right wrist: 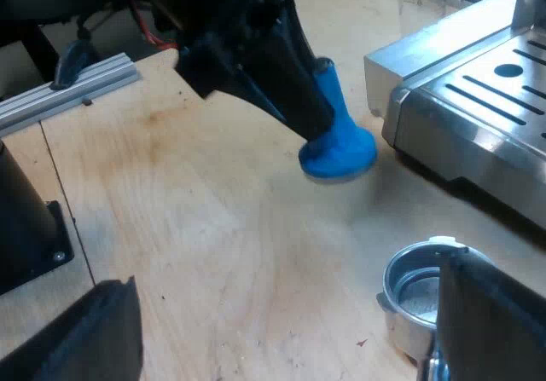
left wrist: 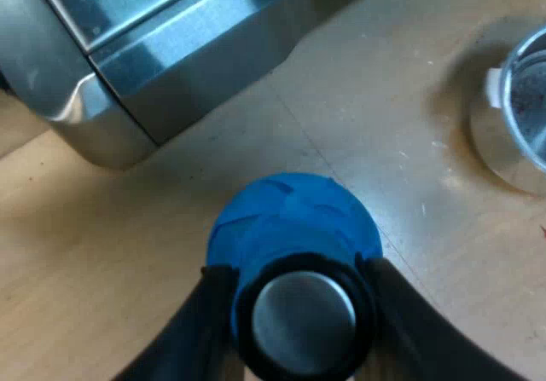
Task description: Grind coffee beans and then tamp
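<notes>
You're over a pale wooden table [left wrist: 102,253] by the steel espresso machine [left wrist: 171,49]. Your left gripper [left wrist: 294,313] clamps the blue tamper [left wrist: 294,219], flared base down. Your right gripper [right wrist: 286,313] gapes wide, the metal holder [right wrist: 414,291] beside one finger.

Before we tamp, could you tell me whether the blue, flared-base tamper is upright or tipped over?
Upright: the blue tamper stands wide base down on the wooden table, its top clamped by the left gripper.

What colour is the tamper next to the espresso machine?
Blue. The tamper shows best in the right wrist view, by the espresso machine.
</notes>
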`<state>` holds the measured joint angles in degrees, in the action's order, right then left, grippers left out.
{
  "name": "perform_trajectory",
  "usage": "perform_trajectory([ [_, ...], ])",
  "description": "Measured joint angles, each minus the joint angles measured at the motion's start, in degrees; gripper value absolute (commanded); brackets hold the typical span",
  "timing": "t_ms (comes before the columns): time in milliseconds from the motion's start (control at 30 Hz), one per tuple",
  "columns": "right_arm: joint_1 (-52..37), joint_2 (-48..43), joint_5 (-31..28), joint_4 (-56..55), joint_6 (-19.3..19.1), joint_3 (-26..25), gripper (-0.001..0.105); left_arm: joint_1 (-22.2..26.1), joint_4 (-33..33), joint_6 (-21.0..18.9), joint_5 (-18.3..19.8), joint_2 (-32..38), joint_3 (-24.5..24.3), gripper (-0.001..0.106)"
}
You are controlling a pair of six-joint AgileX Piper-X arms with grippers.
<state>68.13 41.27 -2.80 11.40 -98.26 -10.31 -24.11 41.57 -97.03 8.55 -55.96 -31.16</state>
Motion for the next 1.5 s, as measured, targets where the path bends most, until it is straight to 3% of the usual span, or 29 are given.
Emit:
perform_trajectory([
  [333, 0.00, 0.00, -0.03, 0.00, 0.00, 0.00, 0.071, 0.00, -4.94, 0.00, 0.00, -9.64, 0.00, 0.000],
  [733, 0.00, 0.00, -0.03, 0.00, -0.13, 0.00, 0.071, 0.00, -7.27, 0.00, 0.16, -13.25, -0.22, 0.002],
  [800, 0.00, 0.00, -0.03, 0.00, -0.13, 0.00, 0.071, 0.00, -7.26, 0.00, 0.16, -13.25, -0.22, 0.010],
  [867, 0.00, 0.00, -0.03, 0.00, -0.13, 0.00, 0.071, 0.00, -7.26, 0.00, 0.16, -13.25, -0.22, 0.032],
  [900, 0.00, 0.00, -0.03, 0.00, -0.13, 0.00, 0.071, 0.00, -7.26, 0.00, 0.16, -13.25, -0.22, 0.036],
  [967, 0.00, 0.00, -0.03, 0.00, -0.13, 0.00, 0.071, 0.00, -7.26, 0.00, 0.16, -13.25, -0.22, 0.064],
  [1067, 0.00, 0.00, -0.03, 0.00, -0.13, 0.00, 0.071, 0.00, -5.28, 0.00, 0.69, -13.80, -0.04, 0.088],
  [1167, 0.00, 0.00, -0.03, 0.00, -0.13, 0.00, 0.071, 0.00, -3.61, 0.00, 0.89, -13.90, -0.07, 0.097],
  [1400, 0.00, 0.00, -0.03, -0.40, -0.13, 0.00, 0.071, 0.00, -1.42, 0.00, 1.00, -12.41, -0.07, 0.097],
  [1500, 0.00, 0.00, -0.03, -0.40, -0.13, 0.00, 0.071, 0.00, -0.53, 0.00, 1.00, -7.67, -0.07, 0.097],
])
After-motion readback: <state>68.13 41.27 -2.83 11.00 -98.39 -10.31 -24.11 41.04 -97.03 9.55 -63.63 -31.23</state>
